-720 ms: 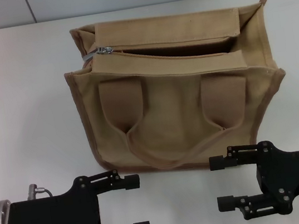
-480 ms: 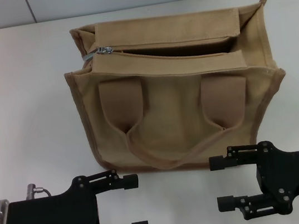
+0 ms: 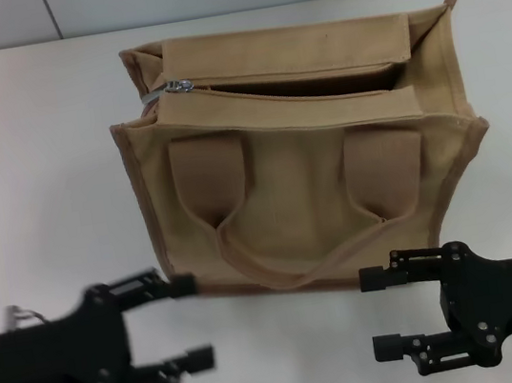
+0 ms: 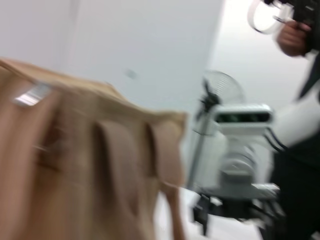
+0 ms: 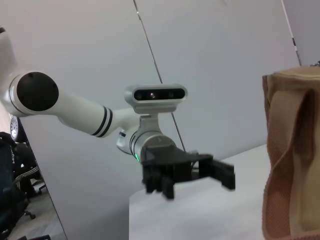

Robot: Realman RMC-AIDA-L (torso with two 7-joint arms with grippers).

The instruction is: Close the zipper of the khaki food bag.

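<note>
Your left gripper (image 3: pixel 191 322), fingers spread and empty, has just slid left along the table's (image 3: pixel 31 167) near edge, so the reach is starting. The khaki food bag (image 3: pixel 300 161) stands mid-table, its zipper (image 3: pixel 181 87) slider at the bag's left end, unclosed. Your right gripper (image 3: pixel 378 314) waits open near the front-right corner

left pincer (image 3: pixel 192 321) — motion-blurred | khaki food bag (image 4: pixel 85 165) — smeared, cut off in left wrist view
</note>
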